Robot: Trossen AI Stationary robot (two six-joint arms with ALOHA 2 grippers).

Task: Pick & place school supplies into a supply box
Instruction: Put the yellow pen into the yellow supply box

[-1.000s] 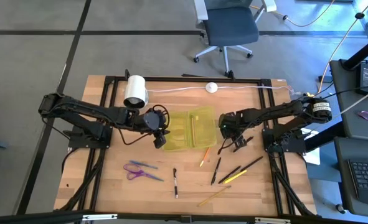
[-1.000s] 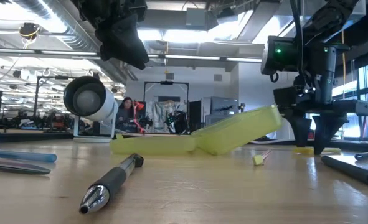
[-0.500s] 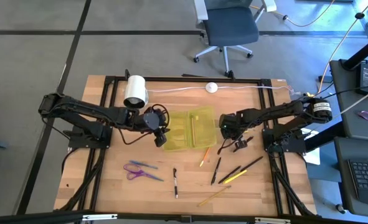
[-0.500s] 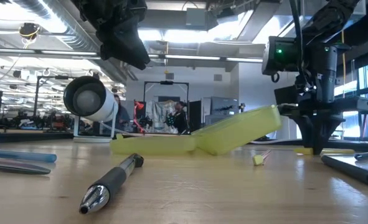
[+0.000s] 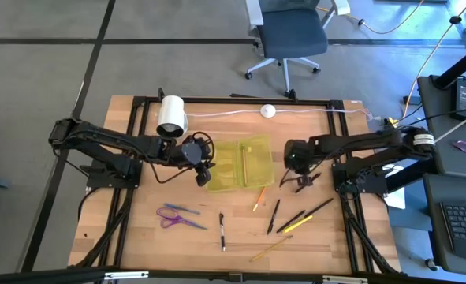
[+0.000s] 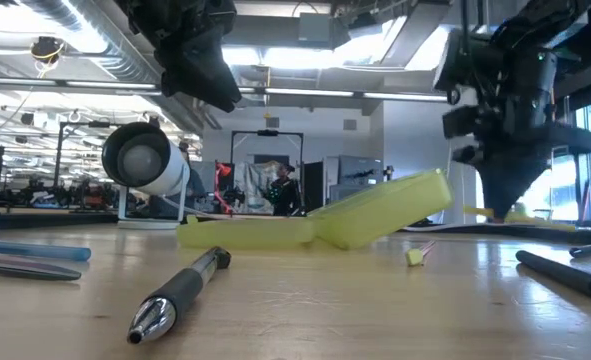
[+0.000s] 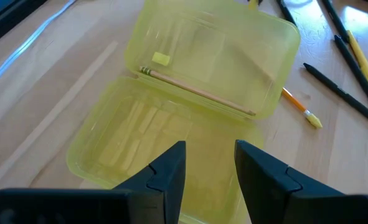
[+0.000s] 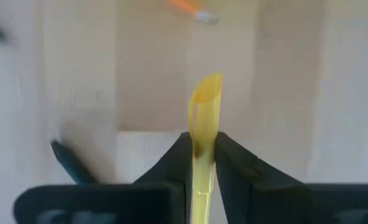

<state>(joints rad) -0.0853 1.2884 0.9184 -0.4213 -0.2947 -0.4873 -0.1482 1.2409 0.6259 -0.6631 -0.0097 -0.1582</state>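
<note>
Wooden table (image 5: pixel 138 237), open supply box (image 5: pixel 239 164) at centre. Right gripper (image 5: pixel 298 170) just right of the box, clamped on a yellow pen (image 8: pixel 203 118), long axis forward. Left gripper (image 7: pixel 210 171) part-open, empty, over the box's left edge.

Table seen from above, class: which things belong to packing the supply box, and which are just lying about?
Job: supply box; scissors; black pen; orange pencil; yellow pen in right gripper.
Lying about: white lamp; white puck; office chair.
</note>
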